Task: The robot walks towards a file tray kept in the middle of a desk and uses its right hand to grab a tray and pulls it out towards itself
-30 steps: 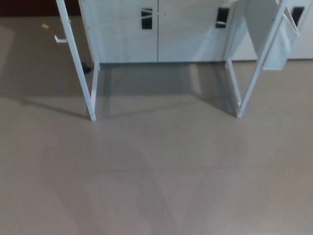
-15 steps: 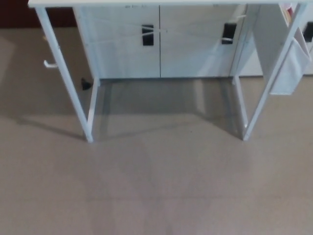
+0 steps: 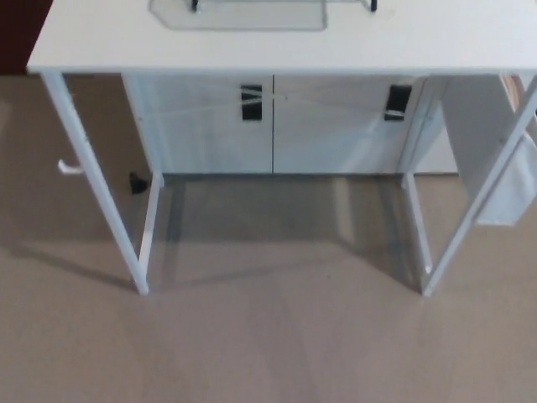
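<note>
Neither hand shows in your head view, so their state can't be told; the black file tray (image 3: pixel 239 14) lies straight ahead at the top edge, its long axis crosswise on the white surface (image 3: pixel 277 52).

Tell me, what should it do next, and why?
Probably keep walking toward the white desk and tilt its view up. Only the near edge of the file tray shows at the picture's top, bare floor lies between, and neither robot hand is in view.
</note>
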You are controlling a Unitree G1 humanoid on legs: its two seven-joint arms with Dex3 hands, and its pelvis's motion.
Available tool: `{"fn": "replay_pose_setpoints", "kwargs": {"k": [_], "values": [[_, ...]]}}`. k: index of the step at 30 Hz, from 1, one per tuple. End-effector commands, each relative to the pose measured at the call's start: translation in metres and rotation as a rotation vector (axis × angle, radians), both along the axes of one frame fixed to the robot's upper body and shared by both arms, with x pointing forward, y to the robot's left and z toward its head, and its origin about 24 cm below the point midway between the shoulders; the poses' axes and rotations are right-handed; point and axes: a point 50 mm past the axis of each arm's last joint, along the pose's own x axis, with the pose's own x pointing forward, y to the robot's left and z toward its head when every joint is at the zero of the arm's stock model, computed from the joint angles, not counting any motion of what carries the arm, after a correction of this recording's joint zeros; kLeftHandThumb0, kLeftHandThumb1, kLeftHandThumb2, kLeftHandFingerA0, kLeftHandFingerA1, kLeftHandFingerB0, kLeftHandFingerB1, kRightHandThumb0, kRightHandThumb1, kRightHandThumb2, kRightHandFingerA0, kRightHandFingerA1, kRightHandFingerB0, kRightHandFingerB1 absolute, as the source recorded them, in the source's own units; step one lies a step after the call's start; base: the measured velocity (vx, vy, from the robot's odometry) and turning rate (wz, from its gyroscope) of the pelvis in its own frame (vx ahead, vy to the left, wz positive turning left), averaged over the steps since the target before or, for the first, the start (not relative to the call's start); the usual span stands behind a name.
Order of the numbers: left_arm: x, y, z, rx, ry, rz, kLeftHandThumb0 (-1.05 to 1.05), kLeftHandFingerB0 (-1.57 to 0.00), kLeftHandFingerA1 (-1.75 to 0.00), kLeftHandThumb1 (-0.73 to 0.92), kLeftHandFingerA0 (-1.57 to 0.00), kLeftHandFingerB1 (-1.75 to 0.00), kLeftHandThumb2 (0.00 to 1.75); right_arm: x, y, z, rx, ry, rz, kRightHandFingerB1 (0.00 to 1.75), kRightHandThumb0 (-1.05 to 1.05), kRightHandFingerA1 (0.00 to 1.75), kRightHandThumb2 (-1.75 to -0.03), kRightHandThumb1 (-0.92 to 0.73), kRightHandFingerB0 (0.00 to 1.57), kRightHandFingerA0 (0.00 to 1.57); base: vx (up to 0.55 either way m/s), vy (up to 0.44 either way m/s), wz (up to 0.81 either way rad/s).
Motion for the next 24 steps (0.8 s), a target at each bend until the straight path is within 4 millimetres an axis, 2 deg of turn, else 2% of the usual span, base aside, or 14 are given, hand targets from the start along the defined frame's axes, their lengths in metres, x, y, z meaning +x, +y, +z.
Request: {"fn": "replay_pose_setpoints", "kwargs": {"k": [1,3,4,5,14,21,22,23,24], "values": [[0.0000,0.0010,0.0020,0.007,-0.016,-0.016,-0.49,-0.31,-0.38,0.69,-0.31,-0.36,0.60,-0.0010,0.0002,0.0014,0.002,-0.021,0.005,0.34,-0.49,0.37,-0.62,-0.76,0.24,0.31,0.34,-0.518,-0.49],[-0.0006,0.0022,0.0011,0.013,-0.017,-0.017,-0.49,-0.32,-0.39,0.69,-0.32,-0.37,0.60,-0.0010,0.0015,0.0009,-0.002,-0.021,0.019,0.34,-0.49,0.37,-0.62,-0.76,0.24,0.31,0.33,-0.502,0.61],[-0.0007,0.0021,0.0011,0.019,-0.022,-0.016,-0.55,-0.24,-0.50,0.51,-0.26,-0.48,0.86,-0.0012,0.0019,0.0009,-0.002,-0.020,0.020,0.34,-0.50,0.38,-0.62,-0.76,0.24,0.32,0.26,-0.221,0.11],[-0.0008,0.0022,0.0010,0.020,-0.022,-0.018,-0.49,-0.32,-0.39,0.69,-0.33,-0.37,0.60,-0.0013,0.0020,0.0008,-0.001,-0.019,0.020,0.34,-0.50,0.37,-0.62,-0.76,0.24,0.31,0.27,-0.157,0.05],[-0.0034,0.0033,0.0009,0.014,-0.022,-0.026,-0.48,-0.31,-0.39,0.69,-0.32,-0.37,0.60,-0.0020,0.0036,0.0015,-0.006,-0.021,0.032,0.34,-0.48,0.37,-0.62,-0.75,0.25,0.32,0.18,-0.023,-0.04],[0.0004,0.0022,0.0048,0.023,-0.030,-0.038,-0.48,-0.31,-0.38,0.69,-0.31,-0.37,0.60,0.0006,0.0048,0.0022,-0.003,-0.023,0.033,0.34,-0.49,0.37,-0.62,-0.75,0.26,0.32,0.24,0.129,0.01],[0.0011,0.0030,0.0050,0.026,-0.029,-0.040,-0.54,-0.23,-0.50,0.50,-0.26,-0.48,0.85,0.0010,0.0055,0.0021,-0.004,-0.025,0.035,0.35,-0.48,0.38,-0.62,-0.75,0.26,0.33,0.15,0.030,0.06],[0.0018,0.0041,0.0044,0.031,-0.027,-0.038,-0.54,-0.23,-0.50,0.50,-0.26,-0.48,0.85,0.0015,0.0060,0.0021,-0.003,-0.030,0.036,0.35,-0.48,0.38,-0.62,-0.75,0.26,0.33,0.17,0.000,0.11],[0.0028,0.0044,0.0041,0.026,-0.029,-0.036,-0.48,-0.32,-0.38,0.68,-0.31,-0.37,0.60,0.0025,0.0062,0.0020,-0.002,-0.028,0.034,0.35,-0.48,0.38,-0.62,-0.75,0.26,0.33,0.16,-0.031,0.08]]}}
